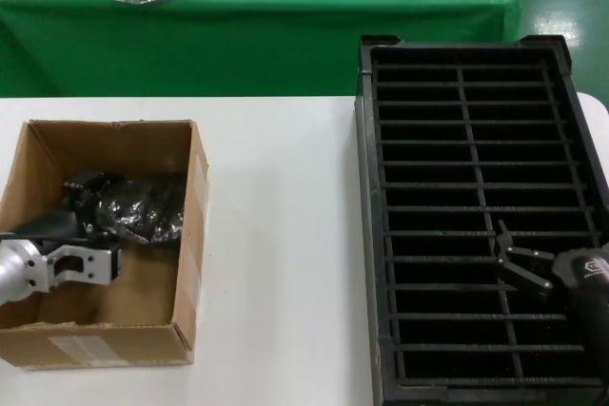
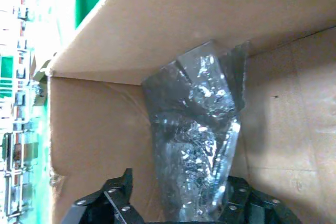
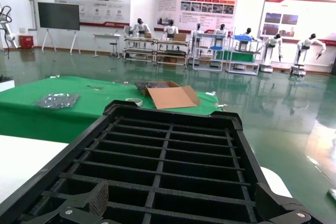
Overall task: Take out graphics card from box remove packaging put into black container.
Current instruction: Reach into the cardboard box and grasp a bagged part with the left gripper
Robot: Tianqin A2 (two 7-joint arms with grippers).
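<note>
At lower left of the head view, the left gripper (image 1: pixel 112 252) reaches into the cardboard box (image 1: pixel 186 235), jaws spread either side of the bagged graphics card (image 2: pixel 197 145), not yet pinching. Next, closing and lifting. The right gripper (image 1: pixel 502 252) hovers open, empty, over the black container (image 1: pixel 364 235) at right.

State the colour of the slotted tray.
Black all over; the tray shows best in the head view.

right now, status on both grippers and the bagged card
Left gripper open inside the box, straddling the bag. Right gripper open over the black tray, idle. Card still bagged, nothing blocking.
</note>
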